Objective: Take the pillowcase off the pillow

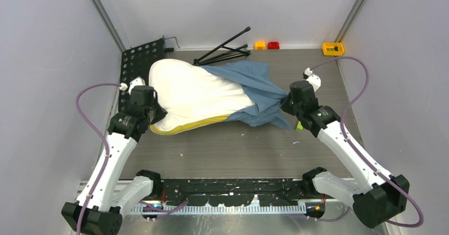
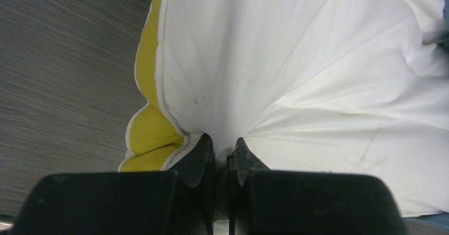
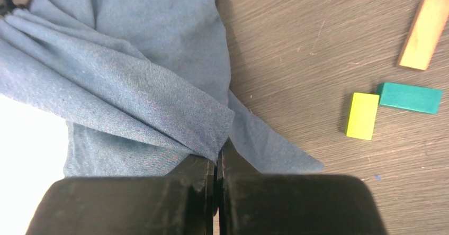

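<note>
Across the bench point(image 1: 238, 150) lies the pillow point(image 1: 193, 95), most of it bare, with the pillowcase point(image 1: 259, 89) bunched over only its right end. The left claw point(image 2: 222, 147) is clenched on the pillow's near-left edge, apparently to anchor it. The right claw point(image 3: 218, 158) pinches a gathered fold of the pillowcase, placed to draw it off rightward. A teal block point(image 3: 410, 97) lies near that fold.

Pale grey walls point(image 1: 42, 44) are enclosing a grey wood-grain surface point(image 1: 238, 150). A black perforated plate point(image 1: 140, 55) is lying at its far left corner, a folded black tripod point(image 1: 219, 48) resting beside it.
</note>
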